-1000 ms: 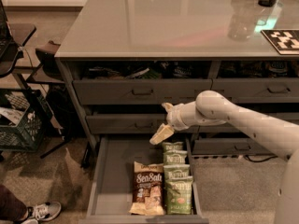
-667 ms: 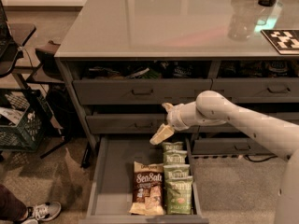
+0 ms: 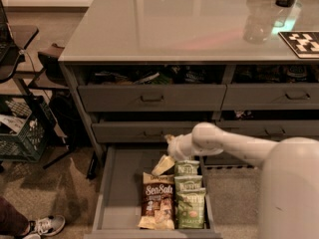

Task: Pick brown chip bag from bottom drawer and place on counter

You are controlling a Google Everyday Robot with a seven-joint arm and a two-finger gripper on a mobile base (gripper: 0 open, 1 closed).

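The brown chip bag (image 3: 157, 201) lies flat in the open bottom drawer (image 3: 123, 188), its white "Sea Salt" lettering facing up. Several green Kettle bags (image 3: 188, 199) lie right next to it on its right. My gripper (image 3: 164, 164) hangs on the end of the white arm (image 3: 224, 143), which reaches in from the right. It points down into the drawer, right over the top end of the brown bag. The pale-grey counter (image 3: 164, 24) tops the cabinet above.
The two drawers above (image 3: 152, 98) stand slightly open with dark items inside. A clear container (image 3: 259, 21) and a checkered tag (image 3: 301, 43) sit at the counter's right. A dark green crate (image 3: 20, 133) and a person's shoe (image 3: 45, 225) are at the left.
My gripper has moved down and a little left, from in front of the middle drawer into the bottom drawer, onto the top end of the brown bag. The bags have not moved.
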